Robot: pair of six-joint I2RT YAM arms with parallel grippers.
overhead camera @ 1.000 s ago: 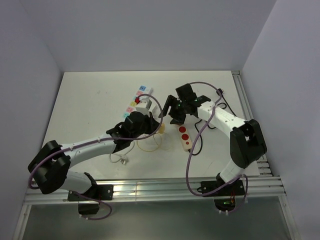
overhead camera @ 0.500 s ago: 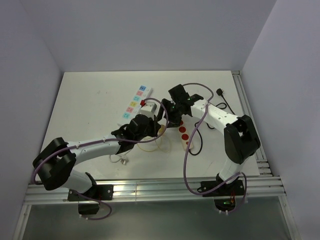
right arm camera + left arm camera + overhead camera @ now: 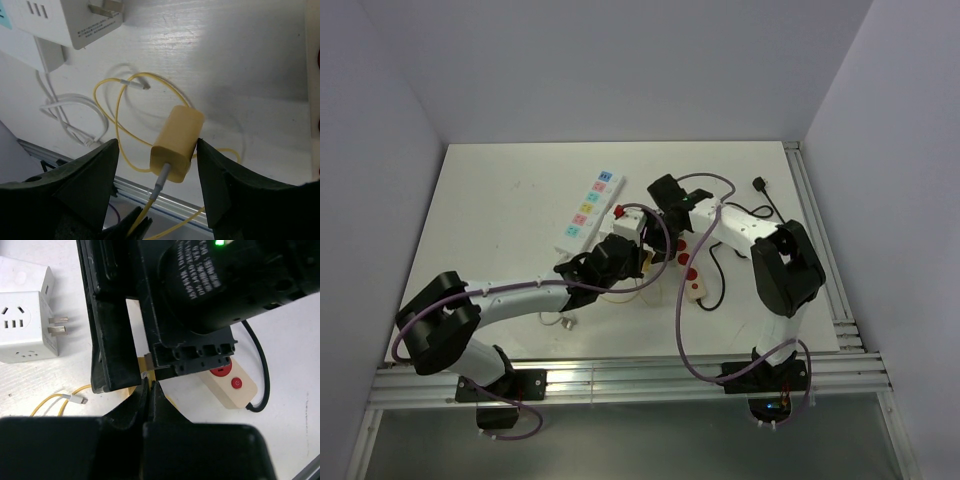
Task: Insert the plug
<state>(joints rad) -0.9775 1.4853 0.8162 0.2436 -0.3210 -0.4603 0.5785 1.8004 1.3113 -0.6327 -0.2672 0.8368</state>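
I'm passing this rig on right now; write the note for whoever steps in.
Left gripper: shut, apparently pinching the yellow cable just behind the charger.
Right gripper: open, fingers either side of the yellow charger, not clamped.
White cube adapter lies nearby with its prongs bare. The beige strip and labelled power strip are on the table.
Done: charger bracketed. Left: grasp it and push it into a socket. Nothing is inserted yet.
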